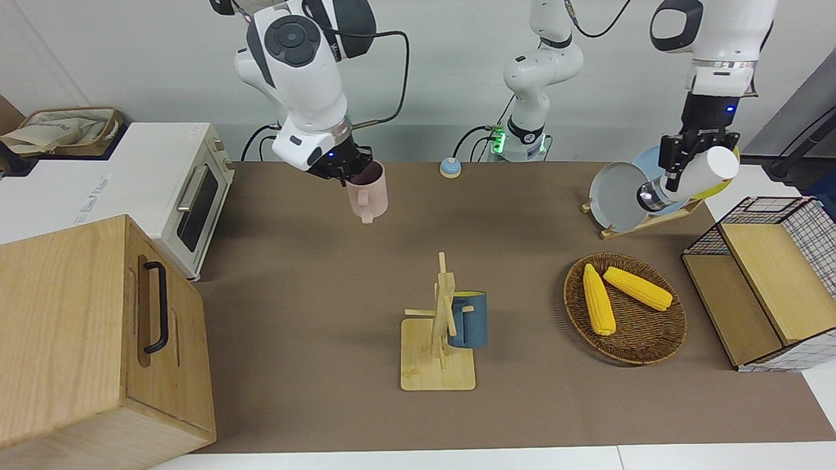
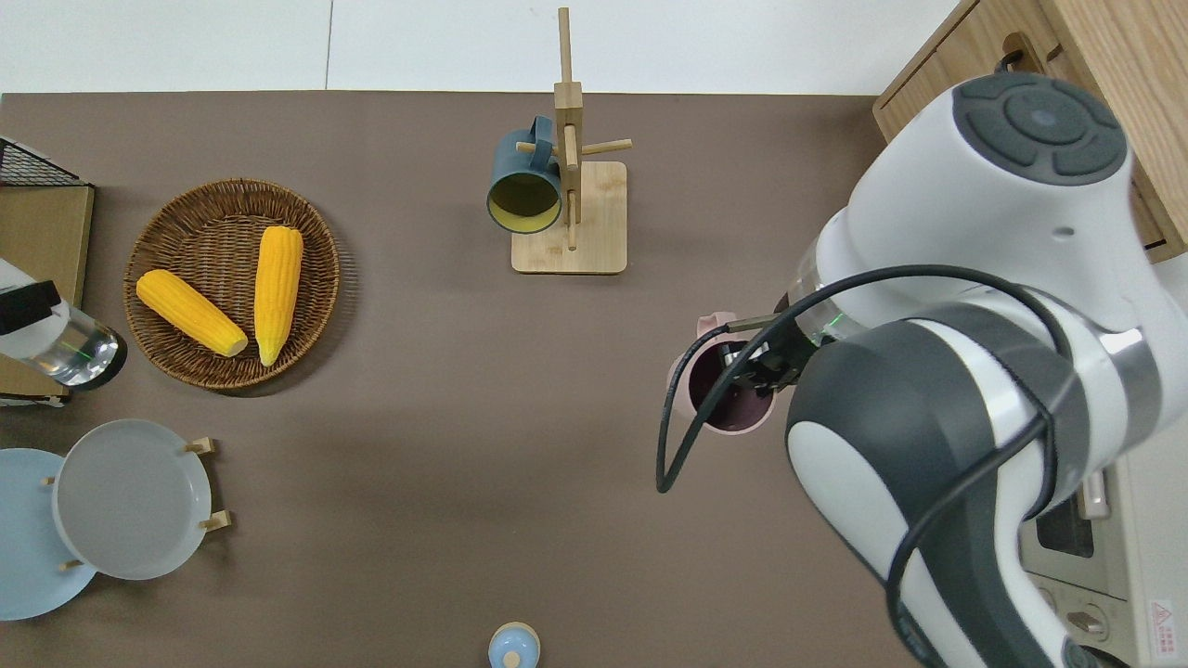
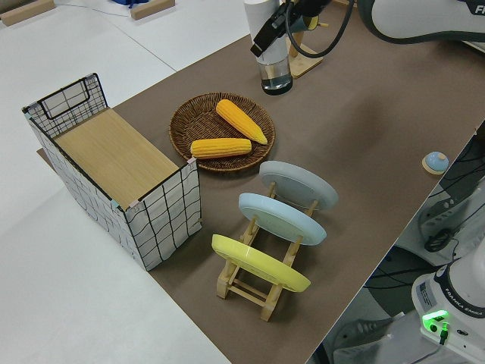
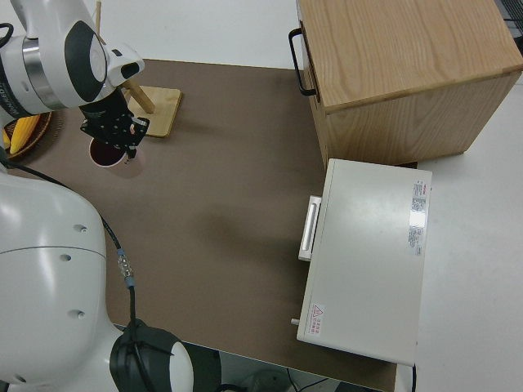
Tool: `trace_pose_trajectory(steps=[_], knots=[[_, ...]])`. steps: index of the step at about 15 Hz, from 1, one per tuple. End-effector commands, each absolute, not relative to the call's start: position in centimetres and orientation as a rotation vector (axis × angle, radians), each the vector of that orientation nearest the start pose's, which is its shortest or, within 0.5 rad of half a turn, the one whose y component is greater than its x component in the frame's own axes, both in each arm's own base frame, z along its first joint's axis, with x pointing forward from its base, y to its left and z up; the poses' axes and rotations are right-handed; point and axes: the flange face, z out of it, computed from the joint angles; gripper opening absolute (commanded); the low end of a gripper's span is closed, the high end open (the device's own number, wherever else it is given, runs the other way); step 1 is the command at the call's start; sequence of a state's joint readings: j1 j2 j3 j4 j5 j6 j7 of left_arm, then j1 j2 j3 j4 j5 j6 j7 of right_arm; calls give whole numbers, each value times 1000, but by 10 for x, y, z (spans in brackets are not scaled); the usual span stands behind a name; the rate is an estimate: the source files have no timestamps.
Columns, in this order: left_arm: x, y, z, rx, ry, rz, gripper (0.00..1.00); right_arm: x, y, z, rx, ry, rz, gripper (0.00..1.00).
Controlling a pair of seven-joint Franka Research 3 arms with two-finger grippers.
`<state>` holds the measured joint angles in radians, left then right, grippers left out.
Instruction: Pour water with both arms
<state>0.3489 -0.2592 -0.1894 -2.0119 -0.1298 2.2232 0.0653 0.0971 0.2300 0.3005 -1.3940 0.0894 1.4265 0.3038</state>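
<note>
Over the brown table mat (image 1: 313, 313), the right gripper (image 1: 344, 171) held a matte pink mug (image 1: 368, 194) in the air, its fingers clamped on the mug's rim with the round opening up and the loop handle turned away from the robots. The overhead view showed the mug's dark inside (image 2: 731, 390) directly under that gripper, above bare mat toward the right arm's end of the table.

The left gripper (image 1: 679, 168) was clamped around a cylindrical bottle (image 1: 689, 177) with a white upper part and a clear lower part, carried tilted in the air at the left arm's end of the table. In the overhead view the bottle (image 2: 58, 345) hung over the edge of the mat beside the wire-and-wood basket (image 1: 767, 281), well apart from the mug.

On the mat stood a pale wooden mug tree (image 1: 440, 326) on a flat square base, with a glossy dark blue mug (image 1: 467, 320) hung from a peg. A round woven wicker tray (image 1: 659, 339) held two yellow corn cobs (image 1: 599, 300). Smooth round plates (image 1: 617, 197) leaned upright in a slatted wooden rack. A small blue bell (image 1: 449, 168) sat near the robots. A white toaster oven (image 1: 170, 189) and a wooden box with a black handle (image 1: 85, 339) stood at the right arm's end.
</note>
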Motion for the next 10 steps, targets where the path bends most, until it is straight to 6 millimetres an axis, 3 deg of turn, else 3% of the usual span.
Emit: trace_pose_trajectory(steps=[1, 3, 7, 10], knots=[[475, 58, 612, -3012, -238, -773, 0, 531, 276, 576, -2990, 7, 372, 0], [467, 56, 606, -3014, -238, -758, 0, 523, 304, 578, -2976, 132, 332, 0], [449, 42, 592, -3027, -215, -728, 0, 509, 352, 577, -2932, 206, 277, 0], [432, 28, 575, -3039, -182, -690, 0, 508, 394, 549, -2866, 319, 247, 0]])
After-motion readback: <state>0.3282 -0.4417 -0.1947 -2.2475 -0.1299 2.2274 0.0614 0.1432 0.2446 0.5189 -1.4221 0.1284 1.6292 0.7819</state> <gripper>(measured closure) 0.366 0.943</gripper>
